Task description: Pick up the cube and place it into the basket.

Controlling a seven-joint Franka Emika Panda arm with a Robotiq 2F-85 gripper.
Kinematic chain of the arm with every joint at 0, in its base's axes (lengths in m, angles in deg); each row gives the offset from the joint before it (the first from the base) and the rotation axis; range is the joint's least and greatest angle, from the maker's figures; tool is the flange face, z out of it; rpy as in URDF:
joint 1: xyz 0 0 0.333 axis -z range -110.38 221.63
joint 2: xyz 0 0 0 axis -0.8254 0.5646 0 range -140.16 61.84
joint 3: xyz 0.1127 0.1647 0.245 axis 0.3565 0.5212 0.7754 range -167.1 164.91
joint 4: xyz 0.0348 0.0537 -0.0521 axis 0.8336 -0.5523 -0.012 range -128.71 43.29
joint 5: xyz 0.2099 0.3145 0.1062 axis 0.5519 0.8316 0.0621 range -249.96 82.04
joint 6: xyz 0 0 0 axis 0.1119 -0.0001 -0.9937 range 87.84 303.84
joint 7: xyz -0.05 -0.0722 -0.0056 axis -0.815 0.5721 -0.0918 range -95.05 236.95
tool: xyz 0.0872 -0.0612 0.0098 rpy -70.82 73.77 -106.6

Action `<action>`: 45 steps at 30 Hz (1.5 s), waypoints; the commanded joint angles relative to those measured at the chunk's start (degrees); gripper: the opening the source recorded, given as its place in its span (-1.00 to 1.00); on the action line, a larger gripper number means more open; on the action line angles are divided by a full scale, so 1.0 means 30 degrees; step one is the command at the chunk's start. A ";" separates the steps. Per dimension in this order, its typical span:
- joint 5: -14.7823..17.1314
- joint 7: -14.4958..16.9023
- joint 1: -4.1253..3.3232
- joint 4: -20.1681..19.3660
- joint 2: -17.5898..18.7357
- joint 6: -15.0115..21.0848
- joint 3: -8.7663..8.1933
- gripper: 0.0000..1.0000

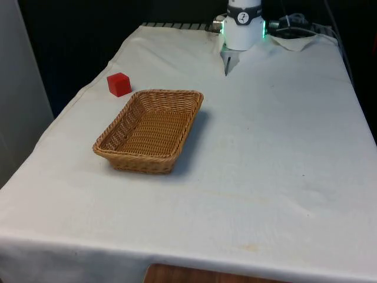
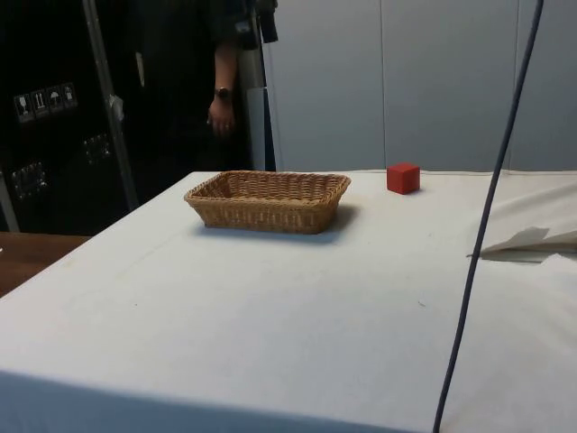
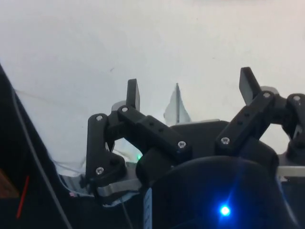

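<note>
Pincer point(image 3: 190, 90) seen wide open, nothing held, above bare white tabletop point(image 1: 283, 147), one red cube point(image 1: 119, 84) set by the tabletop's edge, just beside one woven basket point(image 1: 150, 130), not touching it

No word, brand or number can be read. In the side view a small white label point(image 2: 42, 101) with 4 black handling pictograms sits on the dark cabinet point(image 2: 54, 135); the symbols are too small to make out.
</note>
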 commanded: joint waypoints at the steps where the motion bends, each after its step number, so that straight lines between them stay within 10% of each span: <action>1: -0.0363 0.0038 0.0019 -0.0344 -0.0344 0.0115 0.0000 1.00; 28: -0.1986 0.1337 0.0306 -0.3877 -0.2445 0.0974 -0.1165 1.00; 45: -0.3552 0.1413 0.0497 -0.6933 -0.3705 0.4125 -0.2406 1.00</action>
